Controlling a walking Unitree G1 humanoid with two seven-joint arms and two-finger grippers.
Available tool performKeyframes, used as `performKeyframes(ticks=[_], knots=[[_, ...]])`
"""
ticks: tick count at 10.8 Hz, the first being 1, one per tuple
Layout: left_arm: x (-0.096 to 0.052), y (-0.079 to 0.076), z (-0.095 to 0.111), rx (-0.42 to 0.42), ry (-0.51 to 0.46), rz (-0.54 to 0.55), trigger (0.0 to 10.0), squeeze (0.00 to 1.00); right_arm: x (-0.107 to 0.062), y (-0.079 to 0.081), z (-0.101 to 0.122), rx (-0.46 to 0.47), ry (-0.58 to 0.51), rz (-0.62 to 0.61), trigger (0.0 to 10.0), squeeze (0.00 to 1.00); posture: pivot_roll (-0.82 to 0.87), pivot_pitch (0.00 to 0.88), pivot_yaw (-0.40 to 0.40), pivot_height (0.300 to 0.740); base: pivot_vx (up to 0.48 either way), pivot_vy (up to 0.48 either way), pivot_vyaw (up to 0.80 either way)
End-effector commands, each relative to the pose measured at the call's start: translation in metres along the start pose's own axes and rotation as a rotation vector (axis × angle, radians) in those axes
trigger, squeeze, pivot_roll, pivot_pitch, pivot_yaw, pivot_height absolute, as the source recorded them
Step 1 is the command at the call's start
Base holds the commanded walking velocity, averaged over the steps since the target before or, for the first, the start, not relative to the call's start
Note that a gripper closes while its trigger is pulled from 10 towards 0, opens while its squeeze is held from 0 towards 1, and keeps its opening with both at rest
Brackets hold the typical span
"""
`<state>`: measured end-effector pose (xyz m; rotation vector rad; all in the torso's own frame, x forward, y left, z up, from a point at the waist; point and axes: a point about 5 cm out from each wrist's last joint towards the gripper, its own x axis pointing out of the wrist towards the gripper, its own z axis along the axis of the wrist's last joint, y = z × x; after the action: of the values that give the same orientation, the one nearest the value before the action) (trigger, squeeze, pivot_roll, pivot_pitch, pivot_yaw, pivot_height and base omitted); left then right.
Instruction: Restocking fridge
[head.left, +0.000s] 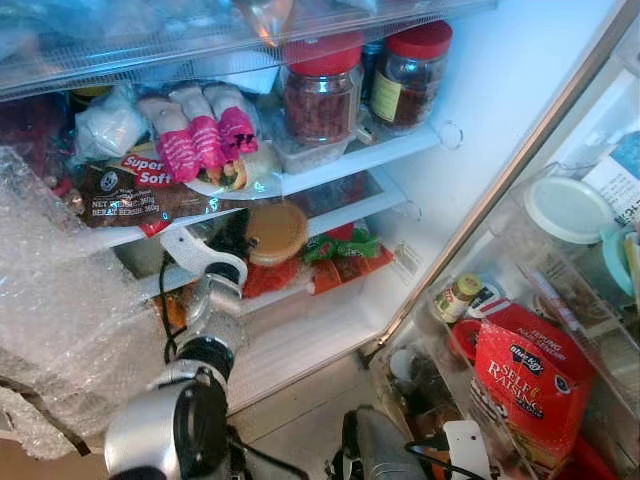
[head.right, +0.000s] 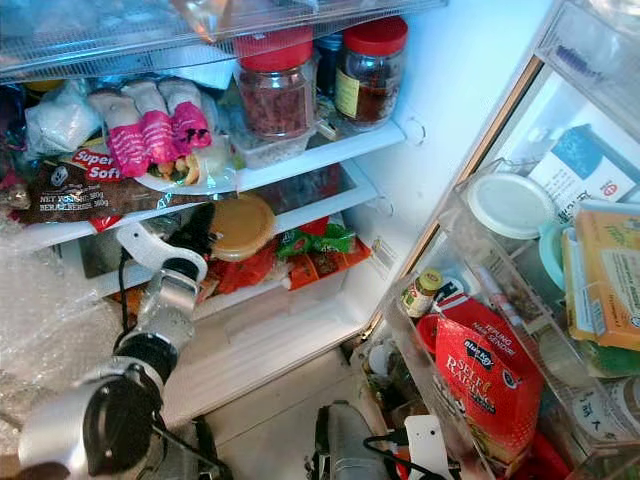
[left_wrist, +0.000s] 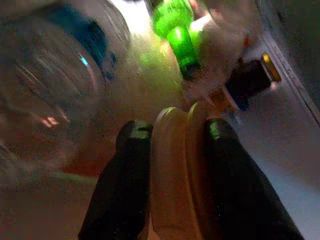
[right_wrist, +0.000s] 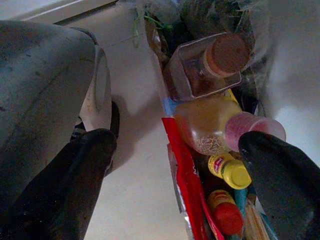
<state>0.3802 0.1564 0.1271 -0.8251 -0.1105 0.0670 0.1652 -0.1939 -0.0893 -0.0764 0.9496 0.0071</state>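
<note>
Place: open fridge (head.left: 440, 190), white inside, with full shelves and a full door rack on the right.
Thing being put away: a flat, round tan container (head.left: 275, 232). It is in the gap under the shelf with the red-lid jars, right at the front edge.
Left gripper (left_wrist: 172, 150): it reaches up into the fridge and pinches the tan container by its edge, one black finger on each side.
Just below the tan container: red and green food packets (head.left: 340, 258) lie on the lower shelf, close to it.
Above the tan container: pink wrapped rolls (head.left: 205, 140), a Super Soft bread bag (head.left: 135, 185) and two red-lid jars (head.left: 325, 95) sit on the shelf.
Deeper in than the tan container: the left wrist view has a green bottle (left_wrist: 177, 30) and a clear tub (left_wrist: 55, 75), both blurry.
Far from the tan container: bubble wrap (head.left: 60, 300) hangs on the left, and a red flour bag (head.left: 525, 385) stands in the door rack.
Right gripper (right_wrist: 185, 165): its fingers are spread wide, low by the door rack, holding nothing.
What could go wrong: the container is held only by its thin edge, so I think it could slip or tip. If it is let go too near the front, it might slide off. Pushing too hard could knock the packets or the green bottle.
</note>
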Motion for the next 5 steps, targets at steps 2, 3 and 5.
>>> performKeyframes(ticks=[2, 3, 5], knots=[[0.0045, -0.0026, 0.0086, -0.028, -0.055, 0.047, 10.0, 0.0, -0.0038, 0.0129, -0.0206, 0.004, 0.066, 0.042, 10.0, 0.0, -0.19, 0.19, -0.074, 0.639, 0.0, 0.0, 0.0], [0.0046, -0.002, 0.0097, -0.029, -0.066, 0.061, 10.0, 0.0, -0.0038, 0.0128, -0.0208, 0.002, 0.066, 0.042, 10.0, 0.0, -0.19, 0.188, -0.075, 0.639, 0.0, 0.0, 0.0], [0.0046, 0.0003, 0.0094, -0.051, -0.065, 0.089, 10.0, 0.0, -0.0039, 0.0127, -0.021, -0.001, 0.066, 0.044, 10.0, 0.0, -0.19, 0.187, -0.074, 0.639, 0.0, 0.0, 0.0]])
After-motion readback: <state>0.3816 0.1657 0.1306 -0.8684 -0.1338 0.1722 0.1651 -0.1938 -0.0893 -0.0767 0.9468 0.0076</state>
